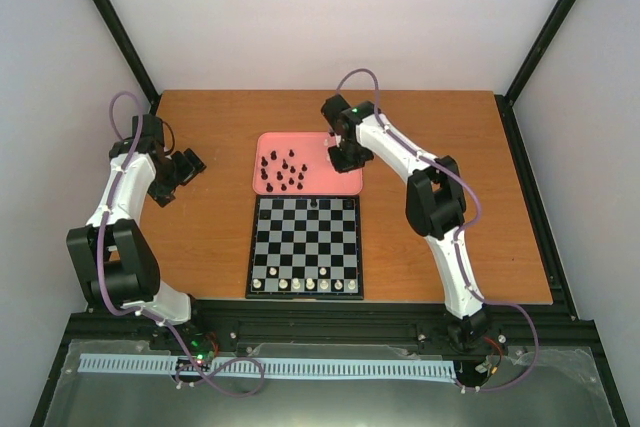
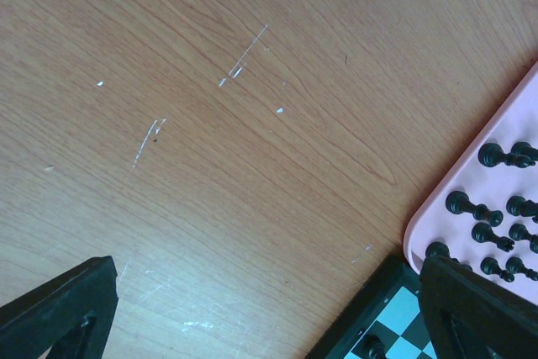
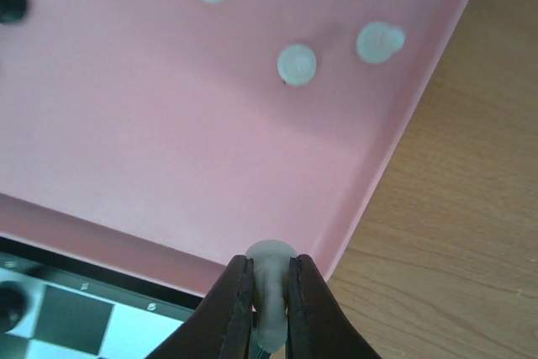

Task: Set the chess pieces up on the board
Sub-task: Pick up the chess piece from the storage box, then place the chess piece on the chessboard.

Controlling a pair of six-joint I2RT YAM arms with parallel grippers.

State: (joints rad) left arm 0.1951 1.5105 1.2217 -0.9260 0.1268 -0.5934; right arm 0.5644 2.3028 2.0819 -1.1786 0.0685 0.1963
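The chess pieces were split between two places. On the board [image 1: 305, 247], a line of cream-white pieces [image 1: 305, 285] stood along the near edge, and two black pieces [image 1: 314, 204] stood on the far row. The squares between were mostly bare. Most of the black pieces [image 1: 282, 171] stood clustered in the left half of the pink tray [image 1: 300, 187], which lay just beyond the board's far edge. A few loose white pieces [image 3: 296, 63] stood in its right half.

One of those was in hand. The right hand [image 3: 270, 268] hung over the tray's near right corner with its two fingers pinched tight on a cream-white piece [image 3: 271, 251], whose rounded head showed just above the fingertips. That piece was lifted off the tray floor.

The left hand [image 1: 178, 171] was well off to the left over the bare tabletop [image 1: 200, 237]. Its fingers were spread wide and it held nothing.

By this showing the job was well under halfway. One white rank looked nearly filled, the second white rank was barely started, and nearly all of black's side remained to be carried across from the tray.
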